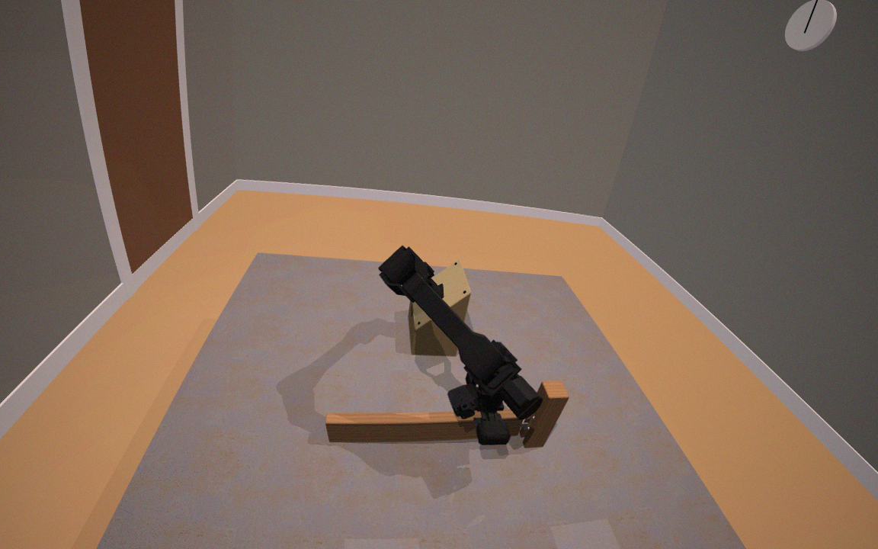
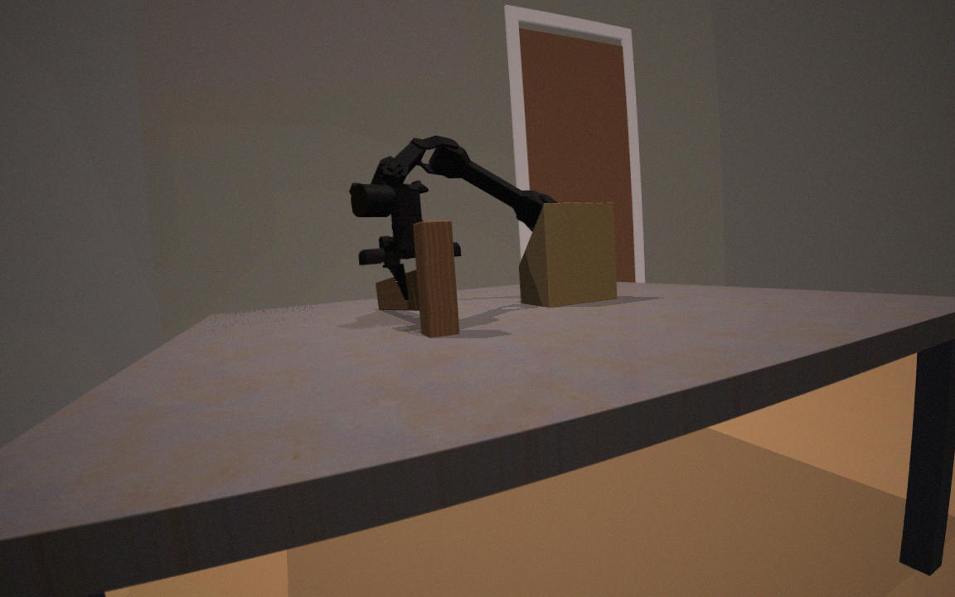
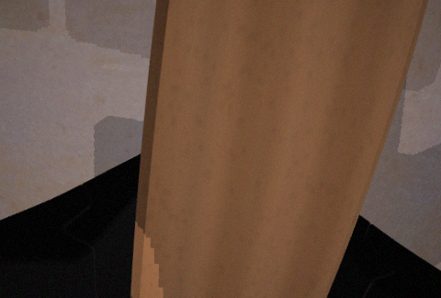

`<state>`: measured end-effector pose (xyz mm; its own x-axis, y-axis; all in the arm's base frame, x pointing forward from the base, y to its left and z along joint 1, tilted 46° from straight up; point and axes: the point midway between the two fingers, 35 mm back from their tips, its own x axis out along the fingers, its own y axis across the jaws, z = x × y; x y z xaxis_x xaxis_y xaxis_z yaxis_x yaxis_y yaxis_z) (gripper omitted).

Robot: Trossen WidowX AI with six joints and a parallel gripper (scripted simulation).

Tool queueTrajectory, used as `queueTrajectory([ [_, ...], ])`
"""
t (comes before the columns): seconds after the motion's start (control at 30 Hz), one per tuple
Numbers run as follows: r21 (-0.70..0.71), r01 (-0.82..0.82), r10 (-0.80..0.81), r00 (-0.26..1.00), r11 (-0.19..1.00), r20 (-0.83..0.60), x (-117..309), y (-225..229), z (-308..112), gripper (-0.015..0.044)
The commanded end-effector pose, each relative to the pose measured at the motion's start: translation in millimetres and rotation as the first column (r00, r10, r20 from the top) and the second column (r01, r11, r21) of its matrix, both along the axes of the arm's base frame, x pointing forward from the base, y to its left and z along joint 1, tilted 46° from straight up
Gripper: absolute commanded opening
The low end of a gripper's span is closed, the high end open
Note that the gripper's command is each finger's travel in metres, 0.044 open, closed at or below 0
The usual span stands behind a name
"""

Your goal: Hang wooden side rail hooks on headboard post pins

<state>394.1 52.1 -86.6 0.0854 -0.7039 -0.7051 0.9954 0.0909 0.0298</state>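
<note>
The wooden side rail (image 1: 394, 428) (image 2: 392, 294) (image 3: 276, 105) runs left to right in the top view, its far left end low at the table. The headboard post (image 1: 549, 416) (image 2: 437, 278) stands upright at the rail's right end. Steel hooks (image 1: 525, 425) show as small bright bits in the narrow gap between rail end and post; whether they sit on the pins cannot be told. The slot and pins are hidden. My gripper (image 1: 483, 422) points down and is shut on the rail near its hook end, close to the post. In the wrist view the rail fills the space between the black fingers.
The table (image 1: 224, 477) (image 2: 280, 415) carries everything. A yellowish mounting block (image 1: 456, 280) (image 2: 579, 252) stands behind the rail, under the arm's base. The arm (image 1: 442, 313) (image 2: 492, 182) reaches from it over to the rail. The post is very near the gripper's right side.
</note>
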Motion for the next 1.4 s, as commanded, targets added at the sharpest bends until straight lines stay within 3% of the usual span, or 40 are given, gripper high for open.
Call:
queueTrajectory([
  [0.0,-0.003,-0.015,0.015,1.000,1.000,0.008,0.1,6.7,0.3,0.0000],
  [1.37,-0.002,-0.015,0.015,1.000,1.000,0.008,0.3,10.3,-2.0,0.0000],
])
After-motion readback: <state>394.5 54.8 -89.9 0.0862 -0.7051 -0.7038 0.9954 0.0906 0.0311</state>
